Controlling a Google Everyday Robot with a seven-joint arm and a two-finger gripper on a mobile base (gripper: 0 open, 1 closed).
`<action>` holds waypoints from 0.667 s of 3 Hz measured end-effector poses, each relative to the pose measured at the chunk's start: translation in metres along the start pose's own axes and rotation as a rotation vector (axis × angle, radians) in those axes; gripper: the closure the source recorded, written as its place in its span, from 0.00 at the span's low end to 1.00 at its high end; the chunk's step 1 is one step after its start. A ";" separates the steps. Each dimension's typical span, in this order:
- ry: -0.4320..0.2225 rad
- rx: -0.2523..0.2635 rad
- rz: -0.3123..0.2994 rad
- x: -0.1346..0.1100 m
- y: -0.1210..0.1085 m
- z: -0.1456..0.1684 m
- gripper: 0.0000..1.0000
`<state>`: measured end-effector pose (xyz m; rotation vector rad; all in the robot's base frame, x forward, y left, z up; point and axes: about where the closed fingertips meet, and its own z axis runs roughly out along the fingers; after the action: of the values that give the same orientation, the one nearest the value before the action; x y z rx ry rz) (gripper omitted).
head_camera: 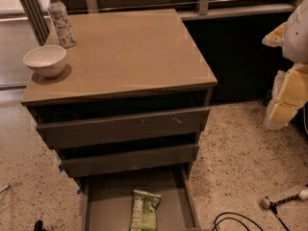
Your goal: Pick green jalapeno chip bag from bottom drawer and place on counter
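Note:
The green jalapeno chip bag (143, 210) lies flat in the open bottom drawer (107, 203), right of its middle, with its white label panel facing up. The tan counter (130, 52) is the top of the drawer cabinet above it. My gripper (290, 83) shows as white and yellow parts at the right edge of the view. It is higher than the counter and well to the right of the cabinet, far from the bag, with nothing visibly in it.
A water bottle (60, 19) and a white bowl (44, 60) stand on the counter's left side. The two upper drawers (125, 129) stick out slightly above the bottom one. A black cable (236, 221) and a white object (286, 196) lie on the speckled floor at right.

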<state>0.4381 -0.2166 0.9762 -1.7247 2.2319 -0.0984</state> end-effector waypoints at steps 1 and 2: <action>0.000 0.000 0.000 0.000 0.000 0.000 0.00; 0.000 0.000 0.000 0.000 0.000 0.000 0.11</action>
<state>0.4381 -0.2166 0.9762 -1.7246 2.2318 -0.0984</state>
